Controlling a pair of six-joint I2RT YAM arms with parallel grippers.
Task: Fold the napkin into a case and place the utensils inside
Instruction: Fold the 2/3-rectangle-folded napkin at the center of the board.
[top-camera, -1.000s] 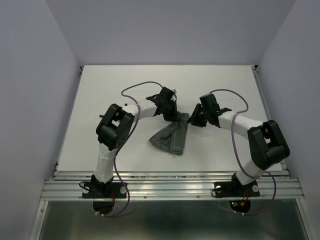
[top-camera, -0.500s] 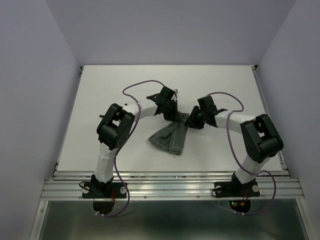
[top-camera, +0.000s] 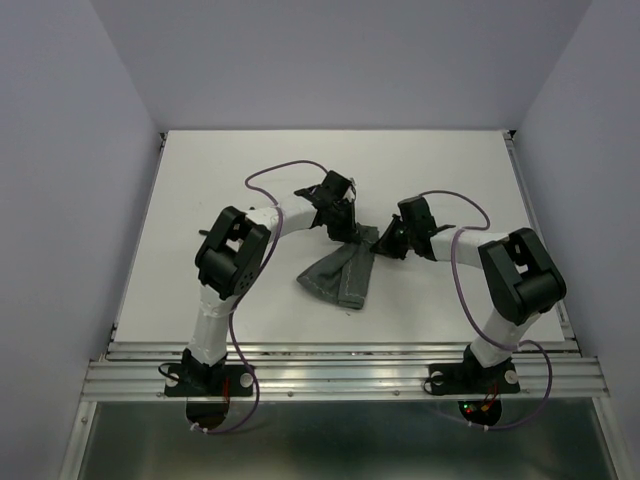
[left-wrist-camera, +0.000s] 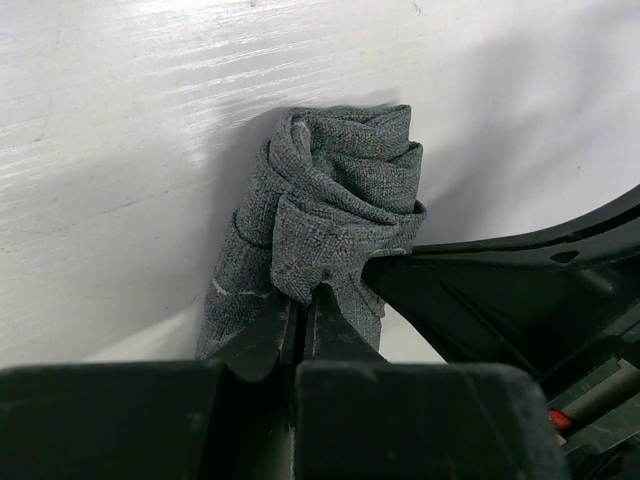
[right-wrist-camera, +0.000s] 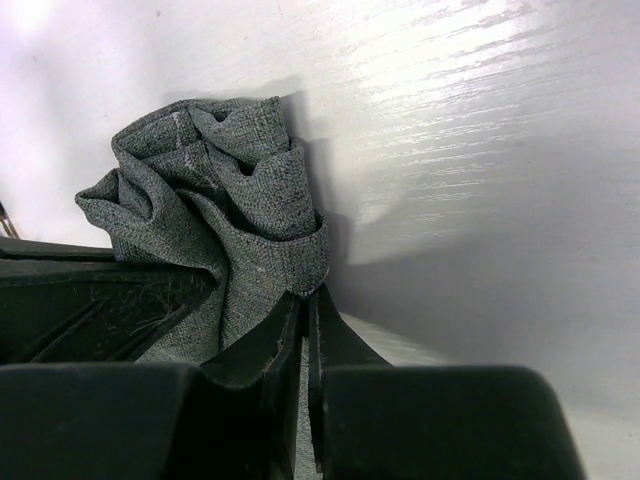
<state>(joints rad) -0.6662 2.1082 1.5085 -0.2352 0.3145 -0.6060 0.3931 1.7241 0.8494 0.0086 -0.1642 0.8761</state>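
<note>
The napkin (top-camera: 340, 275), dark grey-green cloth, lies bunched and folded lengthwise in the middle of the white table. Its far end is lifted between both grippers. My left gripper (top-camera: 345, 236) is shut on a fold of that end, seen close in the left wrist view as the napkin (left-wrist-camera: 340, 200) pinched at the left gripper (left-wrist-camera: 305, 296). My right gripper (top-camera: 381, 241) is shut on the opposite hem, where the napkin (right-wrist-camera: 215, 190) meets the right gripper (right-wrist-camera: 305, 298). The utensils are mostly hidden by my left arm, with only dark ends showing, and no case shows apart from the bunched cloth.
The white table (top-camera: 250, 170) is walled by pale panels on the left, right and back. A metal rail (top-camera: 340, 375) runs along the near edge by the arm bases. Purple cables (top-camera: 280, 172) loop above both forearms.
The right gripper has moved down to the napkin's far end and closed on its hem. The left gripper has kept its grip and place.
</note>
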